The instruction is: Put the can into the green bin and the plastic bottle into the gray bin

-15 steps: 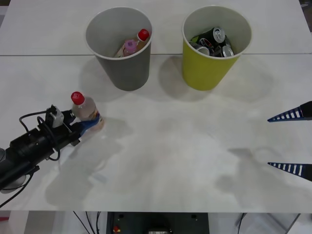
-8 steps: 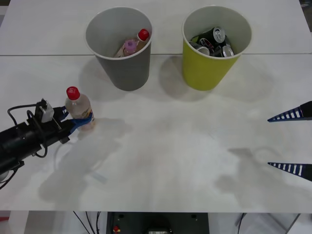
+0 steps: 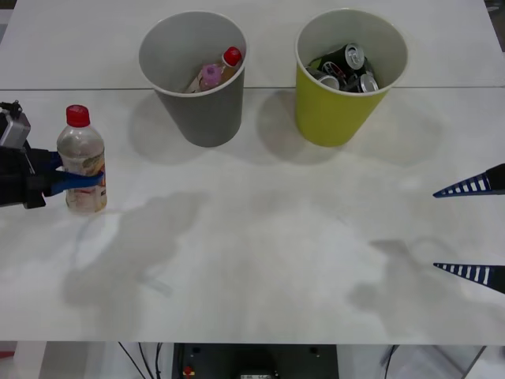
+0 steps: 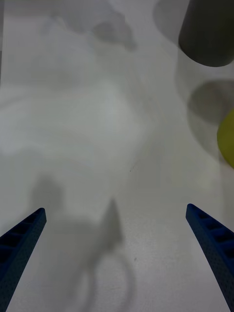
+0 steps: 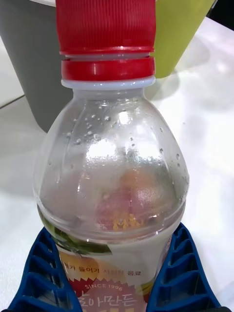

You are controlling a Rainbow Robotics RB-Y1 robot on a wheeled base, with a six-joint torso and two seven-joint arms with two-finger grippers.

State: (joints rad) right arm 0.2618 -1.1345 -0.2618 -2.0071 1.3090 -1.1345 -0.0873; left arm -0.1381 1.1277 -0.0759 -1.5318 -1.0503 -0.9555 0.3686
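Gray bin [image 3: 193, 75] with bottles [image 3: 217, 71]; green bin [image 3: 347, 79], cans [image 3: 347, 67].

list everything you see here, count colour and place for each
clear plastic bottle with red cap: 1, clear with red, yellow and white label, upright at the table's left side, held in the left gripper
gray tapered round bin: 1, gray, far left-centre of the table
bottles inside the gray bin: 2, one red-capped, one pink-capped
yellow-green tapered round bin: 1, yellow-green, right of the gray bin
drink cans: several, black and silver, inside the yellow-green bin
white table: 1, white, under everything
left gripper: 1, blue jaws shut around the bottle's label, left edge
right gripper: 1, blue jaws open, right edge, holding nothing
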